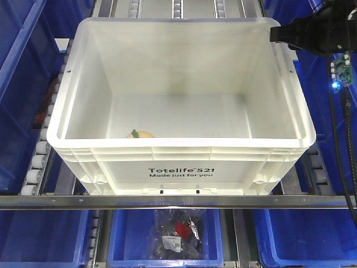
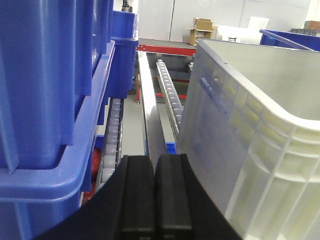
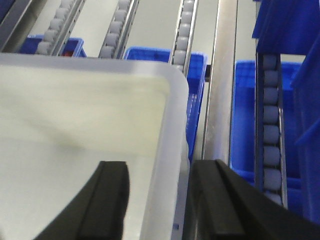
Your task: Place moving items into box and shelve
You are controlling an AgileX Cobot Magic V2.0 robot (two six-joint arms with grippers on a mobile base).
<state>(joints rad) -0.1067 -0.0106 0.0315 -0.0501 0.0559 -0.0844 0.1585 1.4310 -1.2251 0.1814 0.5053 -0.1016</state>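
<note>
The right gripper (image 3: 157, 200) straddles the Totelife crate (image 1: 181, 167) rim, fingers apart, seemingly to push it. Outside the crate's wall, the left gripper (image 2: 155, 200) has its fingers together.

one white box (image 1: 181, 167), one yellowish lump (image 1: 140, 134)

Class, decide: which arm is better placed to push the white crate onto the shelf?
Right. The right claw straddles the crate rim, jaws open. The left claw is shut, outside beside the crate wall.
</note>
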